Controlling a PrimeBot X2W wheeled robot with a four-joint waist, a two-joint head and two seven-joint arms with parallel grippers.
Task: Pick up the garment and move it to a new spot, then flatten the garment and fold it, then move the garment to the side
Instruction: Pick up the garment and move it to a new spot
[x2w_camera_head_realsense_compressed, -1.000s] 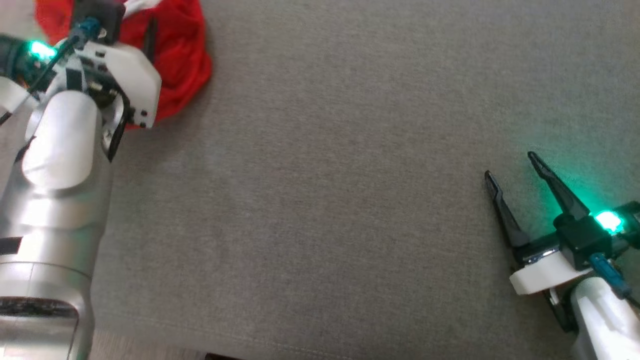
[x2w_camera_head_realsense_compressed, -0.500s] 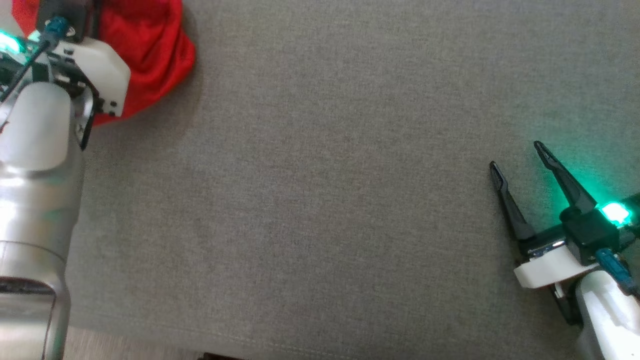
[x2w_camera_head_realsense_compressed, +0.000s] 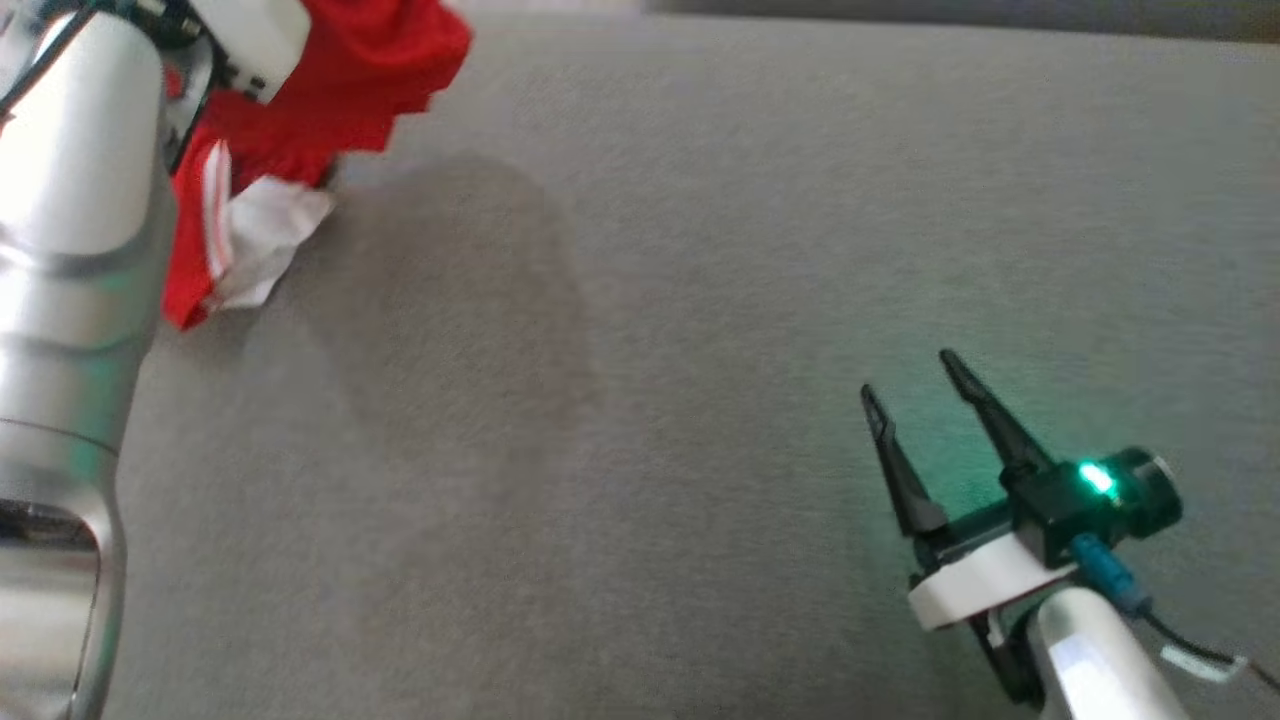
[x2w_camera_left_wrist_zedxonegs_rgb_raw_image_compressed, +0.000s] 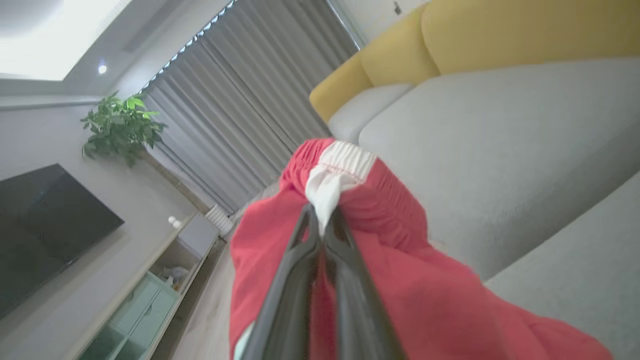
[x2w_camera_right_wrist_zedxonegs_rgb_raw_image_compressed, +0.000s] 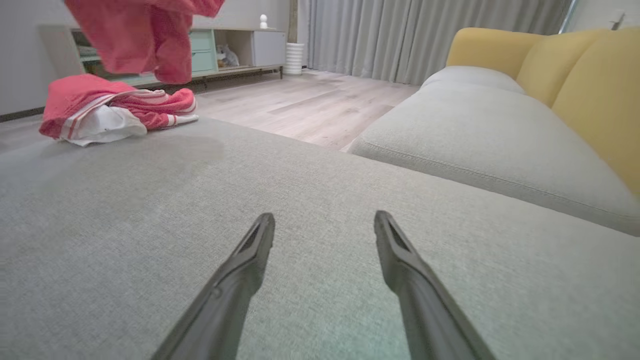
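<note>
1. The grey sofa seat (x2w_camera_head_realsense_compressed: 700, 300) carries a broad shadow under the lifted cloth.
2. The red garment (x2w_camera_head_realsense_compressed: 370, 60), heaped on the seat's far left corner a second ago, now hangs above it, lower end trailing: pick-up begun, move pending.
3. The left hand (x2w_camera_left_wrist_zedxonegs_rgb_raw_image_compressed: 322, 225), spread then, is clamped on the garment's white-banded edge.
4. The right hand (x2w_camera_head_realsense_compressed: 906, 374) hovers, spread wide, over the seat's near right.
5. The garment's top is cut off by the frame.

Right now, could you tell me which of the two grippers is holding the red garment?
The left gripper: its fingers are pinched shut on the red garment at its white trim, while the right gripper stands open and empty.
</note>
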